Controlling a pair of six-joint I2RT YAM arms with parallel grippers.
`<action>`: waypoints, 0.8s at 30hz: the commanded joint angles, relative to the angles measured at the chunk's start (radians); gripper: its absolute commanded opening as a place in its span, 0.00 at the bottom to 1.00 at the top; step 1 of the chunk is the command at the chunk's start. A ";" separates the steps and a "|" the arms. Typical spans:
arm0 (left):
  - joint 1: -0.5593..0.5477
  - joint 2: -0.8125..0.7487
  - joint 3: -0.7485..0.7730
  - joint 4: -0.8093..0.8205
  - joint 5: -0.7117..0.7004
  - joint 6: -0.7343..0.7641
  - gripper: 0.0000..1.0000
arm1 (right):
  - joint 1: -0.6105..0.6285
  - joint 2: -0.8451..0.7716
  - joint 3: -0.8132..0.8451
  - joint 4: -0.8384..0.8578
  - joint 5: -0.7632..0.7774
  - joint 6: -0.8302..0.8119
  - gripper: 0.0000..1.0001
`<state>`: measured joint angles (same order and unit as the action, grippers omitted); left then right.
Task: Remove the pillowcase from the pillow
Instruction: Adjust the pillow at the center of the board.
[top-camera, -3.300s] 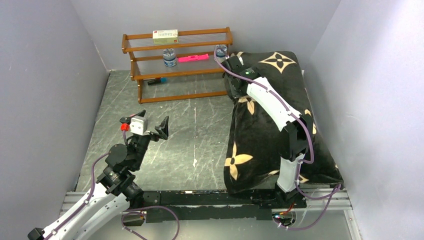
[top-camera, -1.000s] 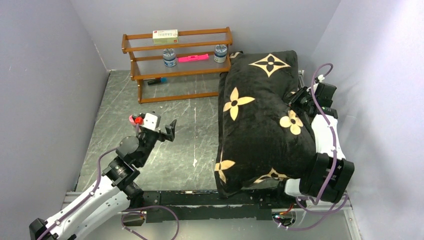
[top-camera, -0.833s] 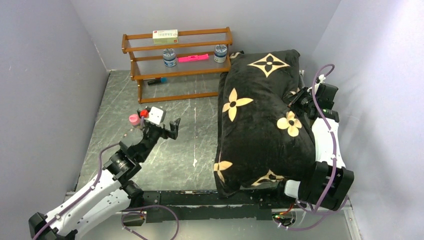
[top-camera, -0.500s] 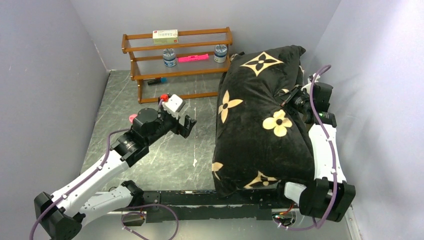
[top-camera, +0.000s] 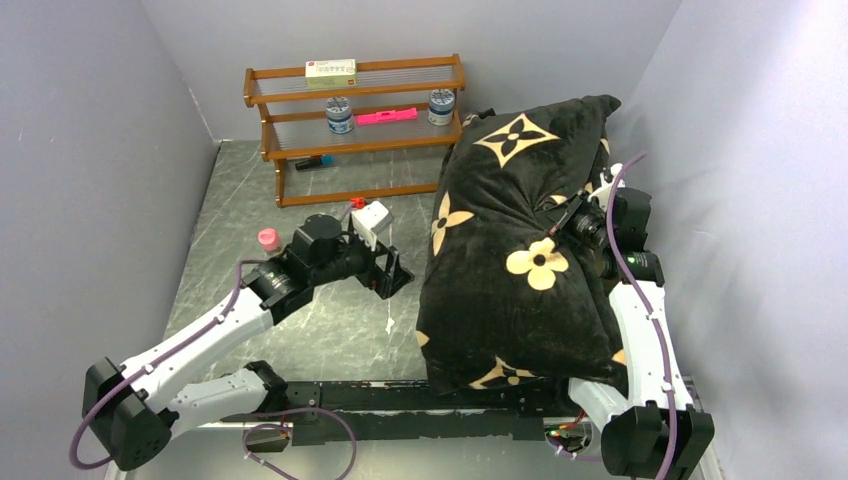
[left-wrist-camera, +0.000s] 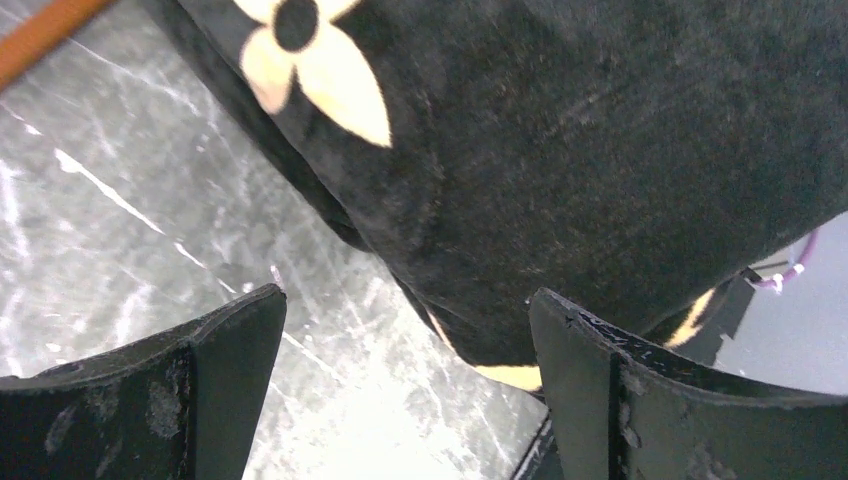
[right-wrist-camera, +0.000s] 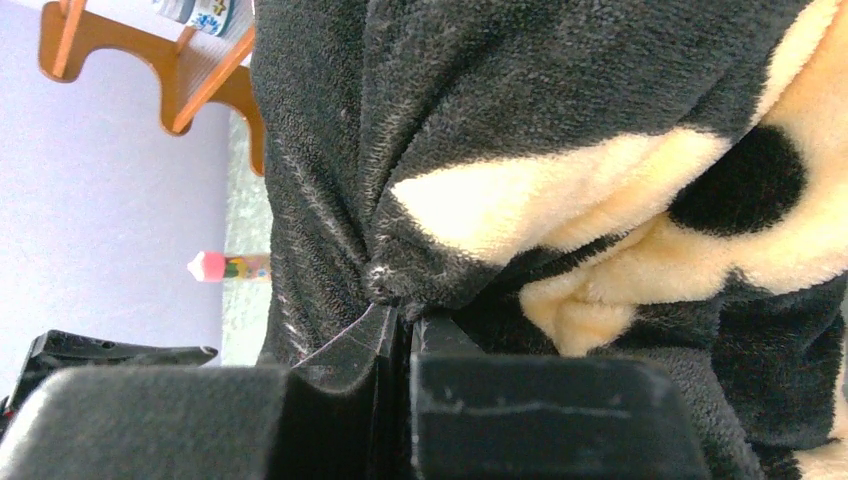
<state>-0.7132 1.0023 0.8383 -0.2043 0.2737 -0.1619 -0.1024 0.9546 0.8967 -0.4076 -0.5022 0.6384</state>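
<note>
- Top external view: a dark, marble-patterned tabletop (top-camera: 330, 340) fills the floor of a grey-walled cell, with the two arms bolted at its near edge.
- The pillowcase (top-camera: 510, 250), black plush with tan flower and star motifs, lies plump along the right side of the tabletop. It runs from the near edge to the back wall, and its far corner is peaked upward. Whatever fills it is hidden.
- A brown wooden shelf (top-camera: 400, 143) with two tiers stands at the back, just left of the pillowcase's far end.
- The left arm (top-camera: 230, 320) stretches low across the tabletop toward the pillowcase. The right arm (top-camera: 640, 330) rises along the fabric's right flank.
- The left end effector (top-camera: 392, 275) stands spread wide and holds nothing. In the left wrist view its two dark fingers frame the near-left edge of the pillowcase (left-wrist-camera: 600, 150), just short of the plush.
- The right end effector (top-camera: 572, 215) is clamped tight on the pillowcase. The right wrist view shows a fold of the fabric (right-wrist-camera: 560, 90) gathered into puckers where the jaws meet.
- On the shelf sit a cream box (top-camera: 330, 69) on the top tier and, one tier down, two small tins (top-camera: 339, 114) with a flat pink item (top-camera: 386, 117) between them.
- A small pink object (top-camera: 268, 239) rests on the tabletop, left of the left arm.
</note>
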 joint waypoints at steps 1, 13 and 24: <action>-0.060 0.060 0.022 -0.036 0.013 -0.085 0.97 | 0.047 -0.024 0.004 -0.153 -0.126 -0.059 0.00; -0.278 0.202 -0.095 0.148 -0.023 -0.218 0.97 | 0.047 -0.061 -0.004 -0.181 -0.054 -0.127 0.00; -0.310 0.413 -0.083 0.351 -0.076 -0.271 0.79 | 0.047 -0.065 -0.055 -0.170 -0.042 -0.167 0.00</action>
<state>-1.0164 1.3609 0.7383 0.0174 0.2195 -0.4110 -0.0937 0.9070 0.8738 -0.4240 -0.4042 0.5083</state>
